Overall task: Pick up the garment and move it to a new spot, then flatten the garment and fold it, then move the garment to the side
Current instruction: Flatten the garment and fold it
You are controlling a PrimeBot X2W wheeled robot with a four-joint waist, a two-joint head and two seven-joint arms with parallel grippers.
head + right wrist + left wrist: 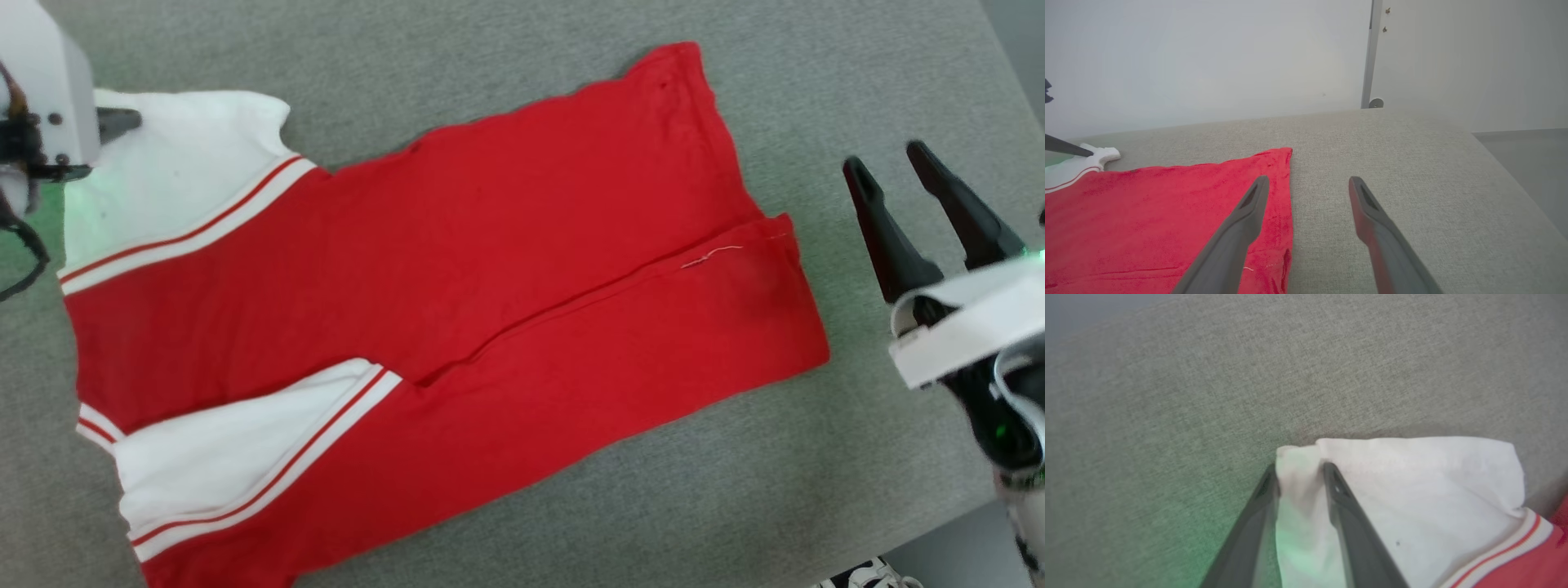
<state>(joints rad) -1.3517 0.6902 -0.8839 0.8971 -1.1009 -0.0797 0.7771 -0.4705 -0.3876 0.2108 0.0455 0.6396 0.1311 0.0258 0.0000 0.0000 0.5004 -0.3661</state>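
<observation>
Prob. fold step: left gripper [1299, 468] straddled garment [490, 286] sleeve, grip unclear; right gripper [884, 157] hung open; next req. firm pinch.

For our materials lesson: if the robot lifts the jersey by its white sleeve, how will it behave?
Probably floppy: the sleeve bunches inside the left gripper. Likely light: the jersey lies thin and flat. It may cling rather than slide on the woven table.
</observation>
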